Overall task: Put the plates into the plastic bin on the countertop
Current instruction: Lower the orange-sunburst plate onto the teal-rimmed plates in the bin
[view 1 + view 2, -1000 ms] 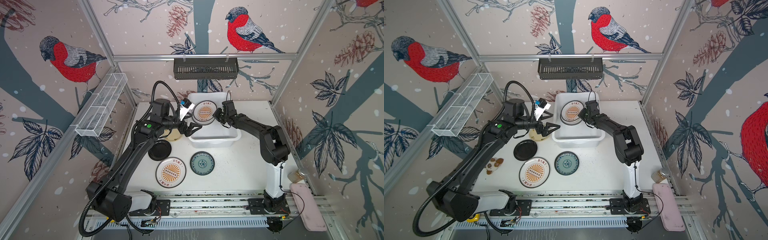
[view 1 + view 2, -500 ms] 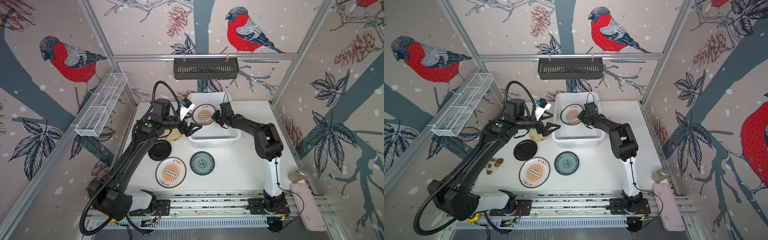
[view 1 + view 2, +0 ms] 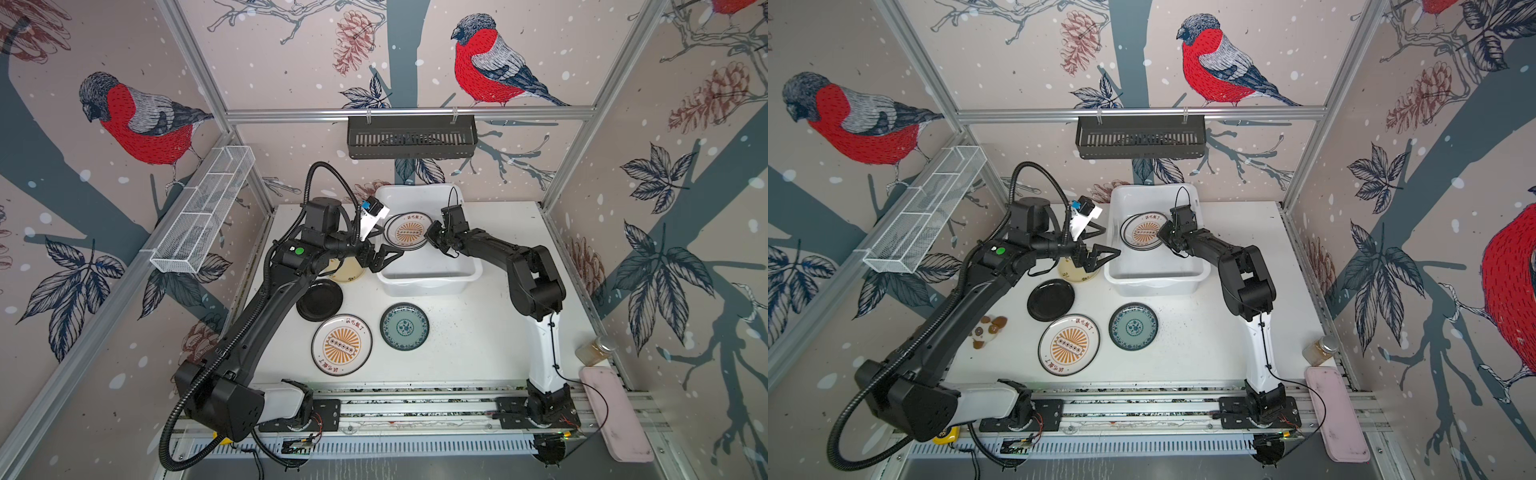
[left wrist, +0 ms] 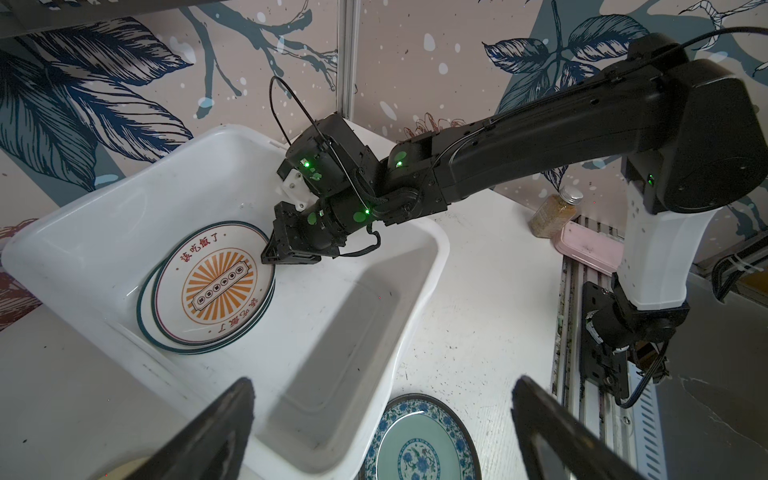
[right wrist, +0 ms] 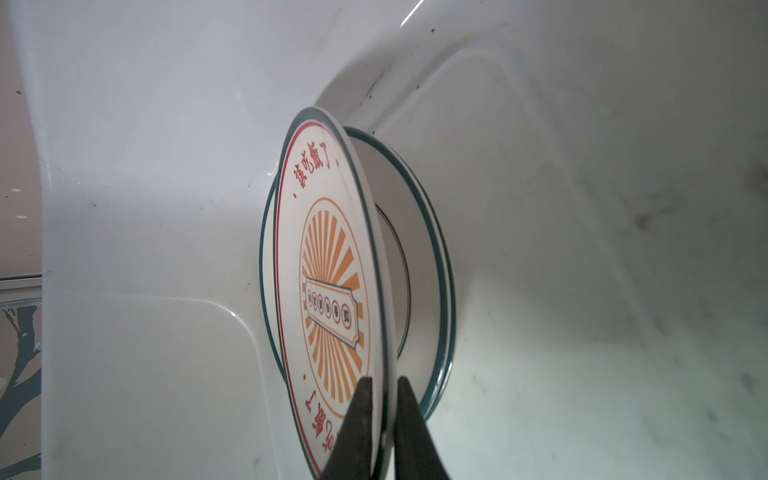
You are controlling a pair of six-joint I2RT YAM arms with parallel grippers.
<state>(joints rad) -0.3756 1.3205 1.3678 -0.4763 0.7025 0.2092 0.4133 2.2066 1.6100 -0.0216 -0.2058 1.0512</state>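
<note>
The white plastic bin [image 3: 428,286] [image 3: 1158,284] stands at the back of the countertop [image 3: 478,332]. Inside it, my right gripper [image 3: 430,237] [image 4: 270,255] [image 5: 384,399] is shut on the rim of a sunburst plate [image 3: 409,230] [image 5: 328,266]. That plate leans on another plate [image 5: 419,249] lying in the bin, its held edge raised. My left gripper [image 3: 390,259] [image 4: 382,399] hangs open and empty over the bin's near left corner. On the countertop lie a second sunburst plate [image 3: 341,344], a teal plate [image 3: 404,326], a black plate [image 3: 319,300] and a pale yellow plate [image 3: 347,270], the last partly under the left arm.
A black slotted rack [image 3: 411,136] hangs on the back wall and a white wire basket [image 3: 203,220] on the left wall. A jar [image 3: 594,351] and a pink slab [image 3: 615,415] sit at the right edge. Small brown pieces [image 3: 988,328] lie by the left arm.
My right gripper has carried the sunburst plate a little lower and to the left in the bin, onto the plate below. The left arm has stayed still.
</note>
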